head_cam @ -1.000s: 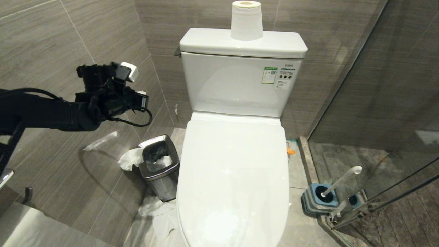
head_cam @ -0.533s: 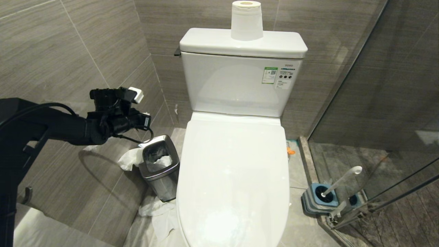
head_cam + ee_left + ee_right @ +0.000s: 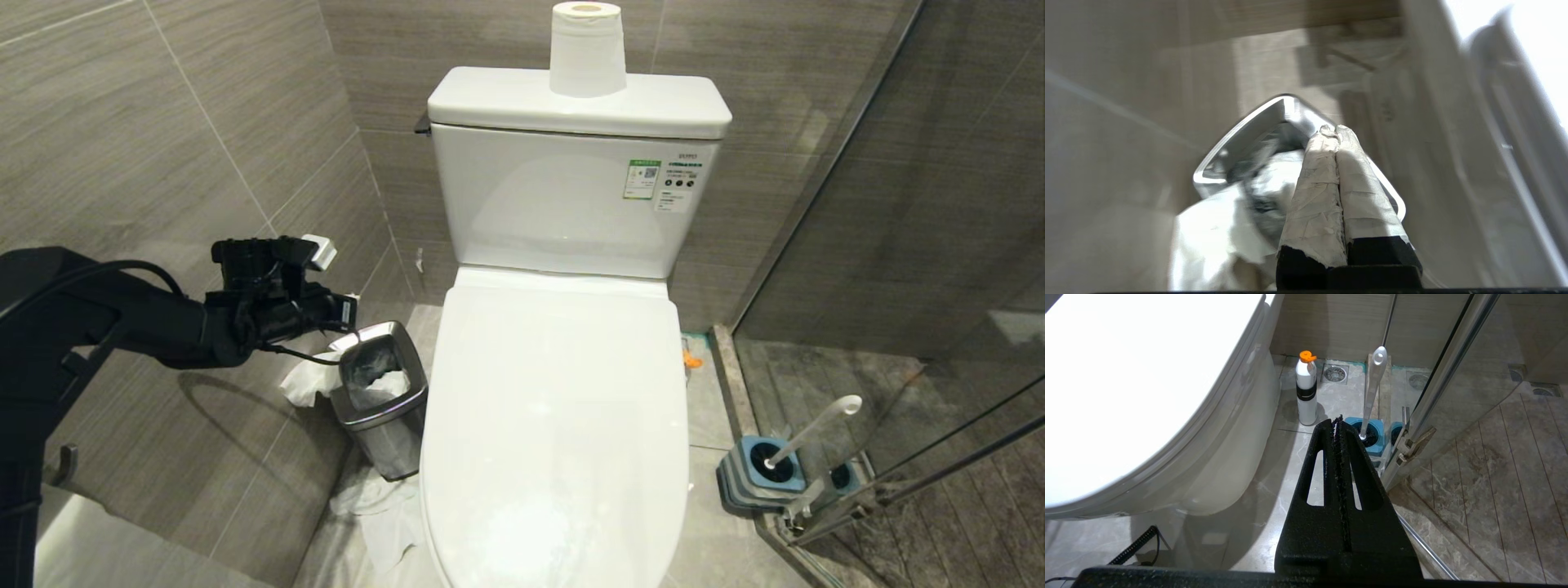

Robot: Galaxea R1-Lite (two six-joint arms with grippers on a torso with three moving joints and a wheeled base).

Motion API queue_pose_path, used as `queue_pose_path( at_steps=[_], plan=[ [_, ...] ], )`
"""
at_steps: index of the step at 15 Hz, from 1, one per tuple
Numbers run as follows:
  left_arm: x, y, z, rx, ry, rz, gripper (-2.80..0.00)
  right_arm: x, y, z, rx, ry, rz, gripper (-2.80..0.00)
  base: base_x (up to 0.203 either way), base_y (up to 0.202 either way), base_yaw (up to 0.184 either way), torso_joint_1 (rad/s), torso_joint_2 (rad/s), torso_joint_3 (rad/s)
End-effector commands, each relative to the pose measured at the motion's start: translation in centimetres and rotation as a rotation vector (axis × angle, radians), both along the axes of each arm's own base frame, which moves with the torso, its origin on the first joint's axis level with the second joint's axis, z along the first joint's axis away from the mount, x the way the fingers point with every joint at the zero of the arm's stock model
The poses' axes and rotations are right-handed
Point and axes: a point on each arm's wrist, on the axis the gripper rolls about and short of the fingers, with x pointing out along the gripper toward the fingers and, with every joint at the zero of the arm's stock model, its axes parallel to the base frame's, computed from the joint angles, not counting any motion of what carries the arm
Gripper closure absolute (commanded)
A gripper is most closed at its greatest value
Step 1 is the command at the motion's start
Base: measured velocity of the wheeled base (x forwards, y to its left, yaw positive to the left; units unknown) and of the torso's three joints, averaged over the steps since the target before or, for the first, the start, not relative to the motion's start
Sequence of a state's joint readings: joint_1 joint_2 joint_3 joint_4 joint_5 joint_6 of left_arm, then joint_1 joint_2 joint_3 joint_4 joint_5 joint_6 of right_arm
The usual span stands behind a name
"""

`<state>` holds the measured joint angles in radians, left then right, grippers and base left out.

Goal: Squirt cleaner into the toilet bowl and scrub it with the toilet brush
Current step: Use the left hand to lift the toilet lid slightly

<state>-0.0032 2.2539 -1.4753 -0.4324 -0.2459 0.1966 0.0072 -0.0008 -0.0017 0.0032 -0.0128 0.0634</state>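
1. Toilet bowl (image 3: 555, 425), large, white, glossy ceramic, fills the middle of the head view with its white lid down, so the inside is hidden; a white paper roll (image 3: 587, 51) stands upright on the cistern behind it.
2. Left hand (image 3: 347, 314), at the end of a black arm reaching in from the left, hangs just above a small steel-rimmed bin (image 3: 377, 384) that stands beside the toilet's left flank. In the left wrist view its tape-wrapped fingers (image 3: 1314, 196) are pressed together with nothing between them, pointing toward the bin's opening, which holds crumpled white paper (image 3: 1224, 237).
3. Toilet brush (image 3: 808, 433), with its long slim white plastic handle, stands tilted in a blue-and-grey ribbed holder (image 3: 755, 478) on the floor to the right of the toilet, next to the glass shower door.
4. Right hand (image 3: 1337, 418) is out of the head view; its own camera shows its black fingers closed flat against each other, empty, above the floor beside the bowl.
5. White bottle with an orange cap (image 3: 1306, 390) stands upright on the floor between the toilet base and the brush holder.
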Motion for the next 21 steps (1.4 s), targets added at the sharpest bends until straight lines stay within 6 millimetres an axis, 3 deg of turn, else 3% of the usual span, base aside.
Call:
queue_pose_path(
  at_steps=[1, 5, 9, 11, 16, 21],
  plan=[
    [-0.1, 0.2, -0.6, -0.021, 0.013, -0.046, 0.00, 0.0, 0.0, 0.0, 0.000, 0.001, -0.001, 0.00, 0.000, 0.000, 0.000, 0.000, 0.00, 0.000],
    [0.8, 0.7, -2.7, -0.035, 0.019, -0.071, 0.00, 0.0, 0.0, 0.0, 0.001, 0.002, -0.001, 0.00, 0.000, 0.000, 0.000, 0.000, 0.00, 0.000],
    [3.4, 0.1, -4.2, 0.006, -0.188, -0.004, 0.00, 0.0, 0.0, 0.0, 0.000, 0.001, -0.002, 0.00, 0.000, 0.000, 0.000, 0.000, 0.00, 0.000],
    [3.3, -0.6, -4.4, 0.009, -0.189, -0.008, 0.00, 0.0, 0.0, 0.0, 0.000, 0.001, -0.002, 0.00, 0.000, 0.000, 0.000, 0.000, 0.00, 0.000],
    [1.4, -1.0, -6.8, -0.031, -0.071, -0.044, 0.00, 0.0, 0.0, 0.0, 0.000, 0.001, 0.001, 0.00, 0.000, 0.000, 0.000, 0.000, 0.00, 0.000],
    [-2.9, -1.0, -9.2, -0.147, 0.120, -0.165, 0.00, 0.0, 0.0, 0.0, 0.000, 0.002, 0.001, 0.00, 0.000, 0.000, 0.000, 0.000, 0.00, 0.000]
  ],
)
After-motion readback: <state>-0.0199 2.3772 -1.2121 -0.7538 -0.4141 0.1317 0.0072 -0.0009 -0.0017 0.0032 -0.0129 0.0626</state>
